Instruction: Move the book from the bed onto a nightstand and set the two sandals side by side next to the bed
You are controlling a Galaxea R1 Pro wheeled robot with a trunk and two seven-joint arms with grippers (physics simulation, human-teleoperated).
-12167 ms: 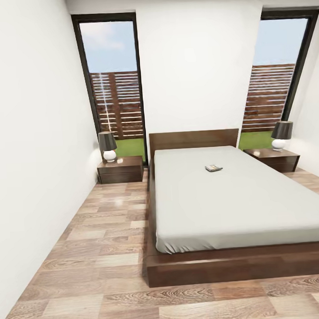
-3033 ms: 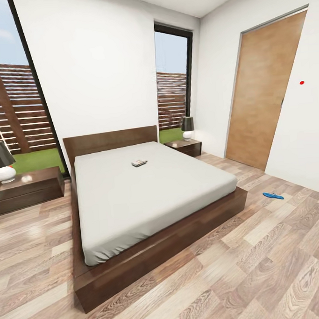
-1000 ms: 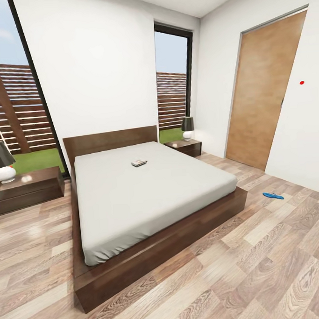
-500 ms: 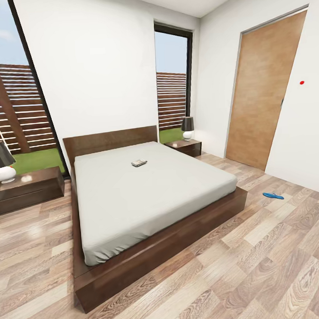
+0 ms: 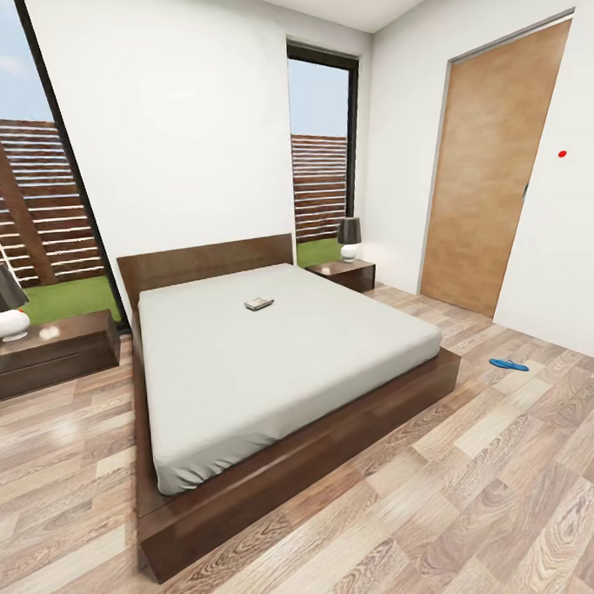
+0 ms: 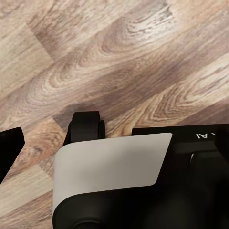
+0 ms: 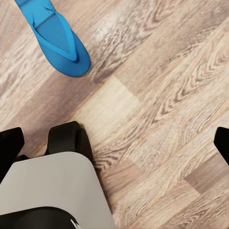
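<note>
The bed (image 5: 275, 368), with a dark wood frame and an off-white mattress, stands in the middle of the bedroom. The small book (image 5: 260, 303) lies on the mattress toward the headboard. One nightstand (image 5: 47, 349) stands at the bed's left and another nightstand (image 5: 344, 273) at its far right, each with a lamp. A blue sandal (image 5: 508, 364) lies on the floor to the right of the bed. In the right wrist view a blue sandal (image 7: 55, 36) lies on the planks near my base wheel (image 7: 69, 138). My right gripper (image 7: 114, 143) is open above the floor. My left gripper (image 6: 114, 148) is open over my base.
A brown wooden door (image 5: 490, 165) is set in the right wall. Tall windows (image 5: 324, 156) flank the headboard. Wood-plank floor (image 5: 482, 496) runs along the bed's foot and right side. My base's white cover (image 6: 109, 167) sits below the left gripper.
Since 12 seconds ago the camera has moved around to the bed's foot corner, and the sandal and door came into view. Over the last three seconds nothing has changed.
</note>
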